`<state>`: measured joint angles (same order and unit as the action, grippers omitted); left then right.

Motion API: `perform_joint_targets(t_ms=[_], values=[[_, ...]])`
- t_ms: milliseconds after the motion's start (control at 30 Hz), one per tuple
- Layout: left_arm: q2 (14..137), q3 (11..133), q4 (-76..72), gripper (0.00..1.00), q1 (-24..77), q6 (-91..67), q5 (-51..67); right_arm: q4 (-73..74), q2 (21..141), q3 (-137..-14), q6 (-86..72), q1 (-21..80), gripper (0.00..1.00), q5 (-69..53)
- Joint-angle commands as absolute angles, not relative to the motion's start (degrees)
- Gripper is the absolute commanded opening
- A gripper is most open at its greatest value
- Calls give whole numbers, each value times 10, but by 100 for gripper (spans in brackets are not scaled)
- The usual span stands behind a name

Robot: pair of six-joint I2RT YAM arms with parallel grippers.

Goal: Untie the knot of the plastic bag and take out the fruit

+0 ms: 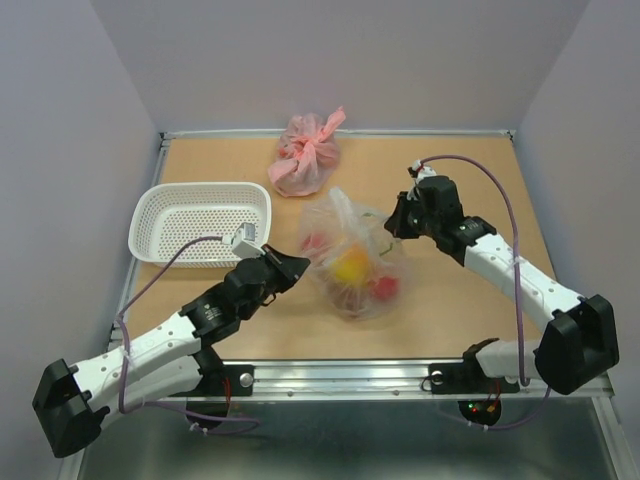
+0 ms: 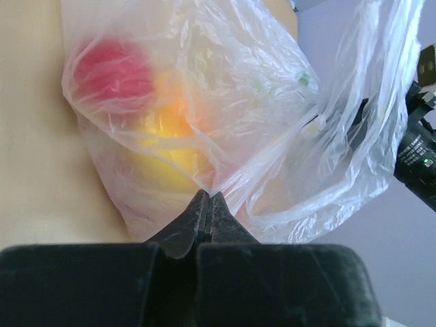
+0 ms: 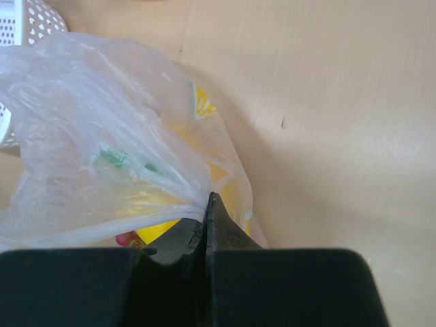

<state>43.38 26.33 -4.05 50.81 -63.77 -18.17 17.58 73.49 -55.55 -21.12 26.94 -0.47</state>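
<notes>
Clear plastic bag [image 1: 352,262]; white lettering on right arm [image 2: 417,151] illegible.

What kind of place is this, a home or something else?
Probably a robot test cell in a laboratory: plain walls box in a wooden table, a left arm and right arm are bolted at its near edge, and the white basket and plastic bag look like props.

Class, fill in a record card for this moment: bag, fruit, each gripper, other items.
plastic bag: clear, on the table, near its middle
fruit: inside the bag; yellow and red pieces show through
left gripper: shut, pinching the bag's plastic
right gripper: shut, pinching the bag's plastic
white basket: on the table, left of the bag
pink bag: tied, behind the clear bag
</notes>
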Motion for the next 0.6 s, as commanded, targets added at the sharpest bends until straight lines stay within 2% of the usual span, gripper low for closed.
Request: perform_joint_targets(t_ms=[0,167,267,300,333,367,433,500,567], values=[[425,250,112,0,488,-615,-259,151,738,-619,-239,150,1,159],[442,252,113,0,486,-608,-248,149,763,-691,-227,110,2,115],[458,257,76,0,486,-585,-227,149,785,-736,-185,110,18,3],[469,264,46,0,486,-566,-213,149,795,-755,-178,111,33,-82],[469,265,32,0,486,-555,-206,149,799,-762,-178,112,41,-116],[485,278,5,0,486,-537,-193,149,803,-766,-182,112,58,-145],[514,305,-24,0,486,-518,-178,151,798,-759,-184,113,74,-209],[536,324,-53,0,487,-505,-163,156,778,-747,-183,119,89,-232],[565,351,-70,0,487,-492,-157,167,758,-743,-179,122,92,-235]])
